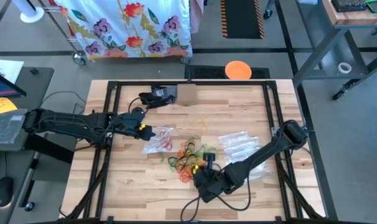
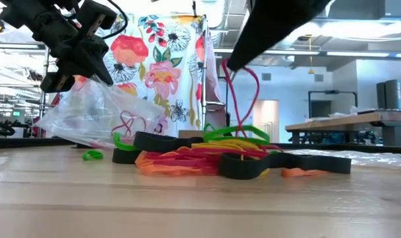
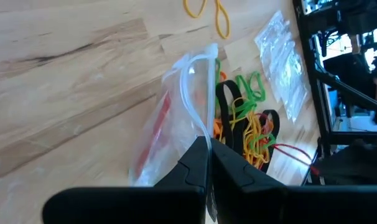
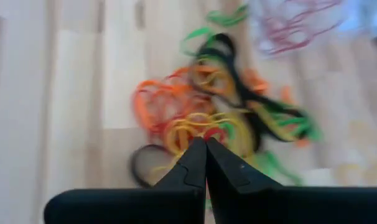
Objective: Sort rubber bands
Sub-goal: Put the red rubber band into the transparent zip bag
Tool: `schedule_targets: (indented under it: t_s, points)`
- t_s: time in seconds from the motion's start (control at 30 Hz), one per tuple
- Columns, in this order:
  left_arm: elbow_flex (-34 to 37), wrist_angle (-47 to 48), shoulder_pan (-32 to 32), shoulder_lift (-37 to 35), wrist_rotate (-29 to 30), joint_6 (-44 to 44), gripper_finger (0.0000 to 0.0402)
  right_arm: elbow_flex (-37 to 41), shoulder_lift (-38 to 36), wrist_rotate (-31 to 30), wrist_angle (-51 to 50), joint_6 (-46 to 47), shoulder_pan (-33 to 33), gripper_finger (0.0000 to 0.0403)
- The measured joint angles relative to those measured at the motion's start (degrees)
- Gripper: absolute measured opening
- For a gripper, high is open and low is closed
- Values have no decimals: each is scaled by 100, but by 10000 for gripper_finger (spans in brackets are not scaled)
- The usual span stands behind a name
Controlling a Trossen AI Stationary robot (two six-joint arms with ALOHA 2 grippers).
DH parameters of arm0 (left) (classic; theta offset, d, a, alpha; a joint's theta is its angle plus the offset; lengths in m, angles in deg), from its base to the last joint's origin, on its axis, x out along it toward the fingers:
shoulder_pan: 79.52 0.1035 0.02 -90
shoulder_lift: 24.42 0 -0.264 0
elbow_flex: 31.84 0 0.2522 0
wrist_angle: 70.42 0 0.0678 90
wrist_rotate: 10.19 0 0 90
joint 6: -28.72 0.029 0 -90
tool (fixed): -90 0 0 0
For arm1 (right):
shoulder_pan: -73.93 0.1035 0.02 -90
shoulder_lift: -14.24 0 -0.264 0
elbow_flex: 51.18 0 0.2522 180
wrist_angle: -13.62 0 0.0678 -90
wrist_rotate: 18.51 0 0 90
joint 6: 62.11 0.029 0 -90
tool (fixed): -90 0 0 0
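A heap of rubber bands (image 1: 188, 158) in red, orange, yellow, green and black lies on the wooden table near its middle front. My right gripper (image 2: 228, 64) hangs shut above the heap, and a red rubber band (image 2: 257, 82) dangles from it. My left gripper (image 1: 142, 129) is over the table's left part, shut on a clear zip bag (image 1: 158, 138) with red bands inside. A single green band (image 2: 92, 155) lies loose beside the bag. My left gripper pinches the zip bag's top edge (image 3: 200, 127) between its two fingers, slanting down from the table's left. The bag hangs below the fingers and its lower part (image 2: 88, 129) rests on the table. My right gripper pinches the red band's upper end (image 2: 225, 66) at its fingertips, slanting down from above. The band hangs as a long loop and its lower end (image 2: 240, 127) is still in the heap.
Several clear zip bags (image 1: 238, 144) lie on the table to the right of the heap. Two yellow bands (image 3: 204, 9) lie farther back on the bare wood. A black device (image 1: 157, 95) and a small brown box (image 1: 187, 94) stand at the far edge.
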Motion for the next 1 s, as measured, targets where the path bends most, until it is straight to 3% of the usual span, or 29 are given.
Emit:
schedule_targets:
  t_s: [0.2,0.33,0.43,1.0]
  points:
    - [0,-6,0,-2,-3,89,0,-677,0,-707,-692,-576,-286,0]
    - [0,-2,0,-1,-14,148,0,-1218,-4,-1507,-1227,-584,-437,0]
    - [0,0,0,0,-16,256,0,-1504,-4,-1650,-1254,-698,-548,0]
    - [0,5,0,0,-196,773,0,-1663,-4,190,923,-2556,-1663,0]
